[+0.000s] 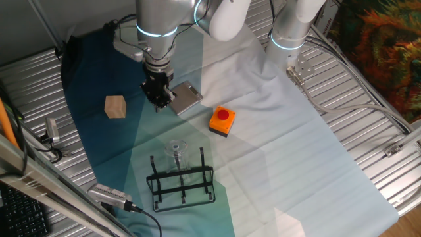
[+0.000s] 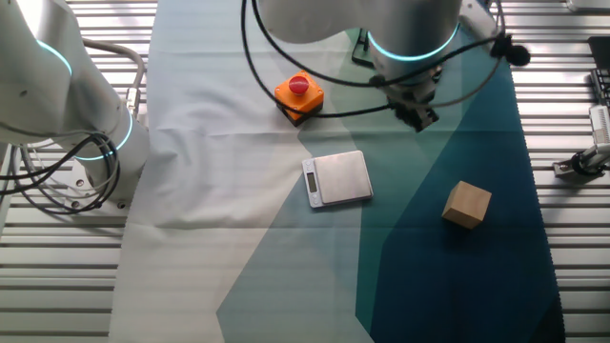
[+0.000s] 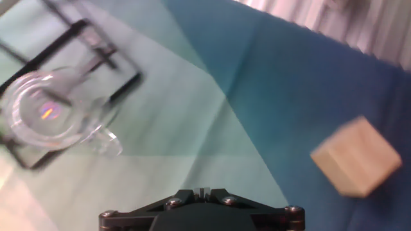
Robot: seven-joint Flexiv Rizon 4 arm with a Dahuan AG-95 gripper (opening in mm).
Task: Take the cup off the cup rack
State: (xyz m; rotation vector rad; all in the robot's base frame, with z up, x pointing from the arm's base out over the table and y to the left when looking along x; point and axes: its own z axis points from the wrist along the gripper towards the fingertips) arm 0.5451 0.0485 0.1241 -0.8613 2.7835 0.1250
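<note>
So the arm looks to be in the approach step, nothing grabbed yet as far as I can judge. The small clear glass cup with its thin stem (image 1: 176,151) sits on one of the upright prongs of the low black wire rack (image 1: 182,180), near the front edge of the cloth-covered surface (image 1: 296,151). The black two-finger gripper (image 1: 158,97) hangs well apart from it, up over bare cloth beside the flat grey scale, with the tan wooden cube (image 1: 115,106) off to one side and the orange button box with a red button (image 1: 222,120) on the other. Next move, I'd guess, is travelling over to the rack, lining up on the cup and lifting it straight up off its prong. The fingers are cut off in the hand view, but they're closed. The glass is super faint, and the hand view is blurry. In the other fixed view the arm hides the rack almost completely.
</note>
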